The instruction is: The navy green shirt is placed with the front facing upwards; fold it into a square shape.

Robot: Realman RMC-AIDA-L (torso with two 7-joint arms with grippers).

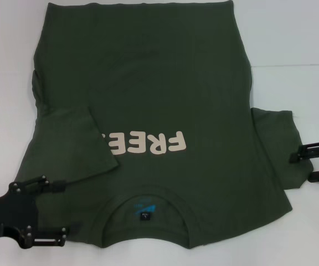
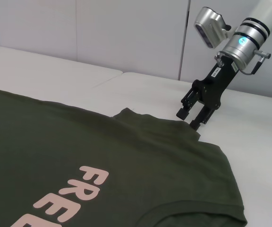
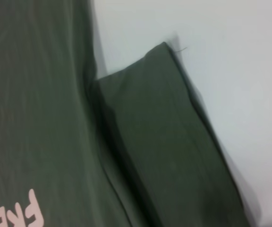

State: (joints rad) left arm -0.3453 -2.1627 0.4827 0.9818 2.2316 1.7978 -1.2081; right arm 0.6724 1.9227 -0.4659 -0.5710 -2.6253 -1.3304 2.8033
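Navy green shirt (image 1: 165,111) flat on white table (image 1: 292,33), front up; left sleeve (image 1: 76,144) already folded in. Right gripper (image 2: 192,118) at right sleeve (image 1: 278,147) edge, fingers parted; left gripper (image 1: 46,213) spread, near collar side. Risk: shallow pinch drops sleeve mid-fold

A white worktop (image 1: 292,33) fills the scene, plain and matte. A thin seam (image 1: 292,65) crosses its far right part, dividing two panels. Behind the worktop, in the left wrist view, stands a pale panelled wall (image 2: 103,33) with vertical joints.
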